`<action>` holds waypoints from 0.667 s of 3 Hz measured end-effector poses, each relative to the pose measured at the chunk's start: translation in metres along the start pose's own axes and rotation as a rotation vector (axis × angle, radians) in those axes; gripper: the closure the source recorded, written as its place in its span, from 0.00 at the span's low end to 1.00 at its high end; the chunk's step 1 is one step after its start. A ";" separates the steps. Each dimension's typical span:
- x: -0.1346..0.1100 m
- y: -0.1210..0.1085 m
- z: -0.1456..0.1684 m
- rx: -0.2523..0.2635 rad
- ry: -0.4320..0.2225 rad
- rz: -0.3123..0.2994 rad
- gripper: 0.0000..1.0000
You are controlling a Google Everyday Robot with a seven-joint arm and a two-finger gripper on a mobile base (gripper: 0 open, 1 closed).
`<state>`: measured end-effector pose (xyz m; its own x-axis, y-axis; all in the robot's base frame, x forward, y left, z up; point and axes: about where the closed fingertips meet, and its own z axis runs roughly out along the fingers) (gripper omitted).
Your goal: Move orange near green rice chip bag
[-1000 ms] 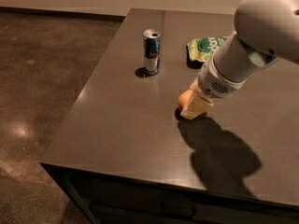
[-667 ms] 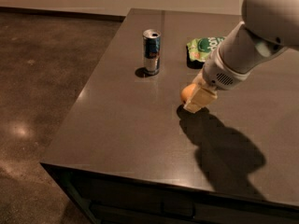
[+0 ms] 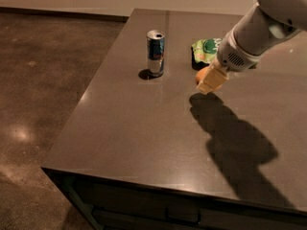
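Small round orange fruit [image 3: 201,74] seems clamped in the robot's yellow-fingered gripper [image 3: 209,83]. Crinkly light-green chip bag [image 3: 205,49] lies near, at its 12 o'clock.

On my feed, a blue-and-silver can [image 3: 155,52] stands upright on the far left part of the dark bench [image 3: 139,133], with a small shadow at its foot. My tool [image 3: 210,83] hangs above the bench, right of the can. A big dark shadow [image 3: 235,138] lies across the near right. I see glossy brown floor [image 3: 43,80] to the left.
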<state>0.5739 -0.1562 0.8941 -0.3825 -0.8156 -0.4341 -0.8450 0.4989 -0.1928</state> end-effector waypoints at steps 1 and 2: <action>0.004 -0.037 0.003 0.078 0.022 0.057 1.00; 0.014 -0.067 0.009 0.140 0.044 0.102 1.00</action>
<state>0.6285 -0.1984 0.8935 -0.4823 -0.7691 -0.4193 -0.7416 0.6133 -0.2719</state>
